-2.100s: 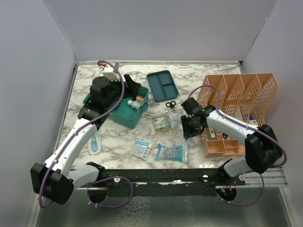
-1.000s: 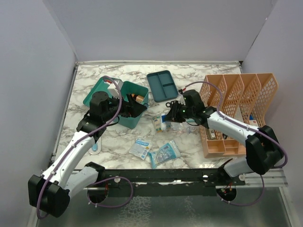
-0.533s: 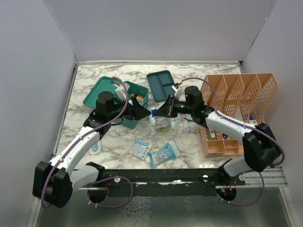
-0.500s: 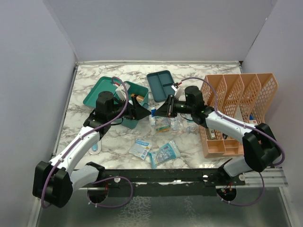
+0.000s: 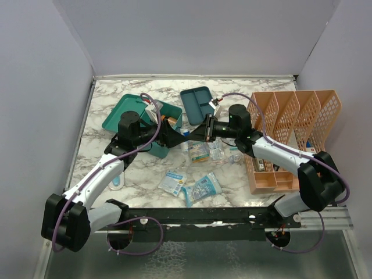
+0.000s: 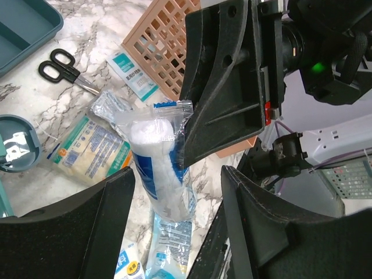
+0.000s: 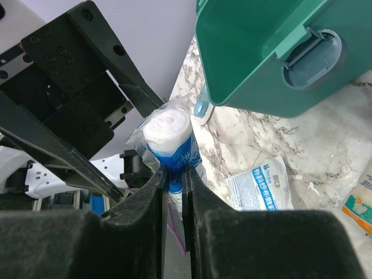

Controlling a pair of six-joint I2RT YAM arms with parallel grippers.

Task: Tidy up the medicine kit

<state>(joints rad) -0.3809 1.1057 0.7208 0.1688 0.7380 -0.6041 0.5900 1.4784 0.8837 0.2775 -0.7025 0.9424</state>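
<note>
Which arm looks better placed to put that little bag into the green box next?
Probably left. The left pincer stands open around the bag that the right pincer grips, and that arm sits beside the box.

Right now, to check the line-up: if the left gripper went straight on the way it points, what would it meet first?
The bagged white roll, pinched in the right gripper's fingers. It stands in line between the left gripper's open fingers. Depth is hard to judge, but nothing looks nearer.
</note>
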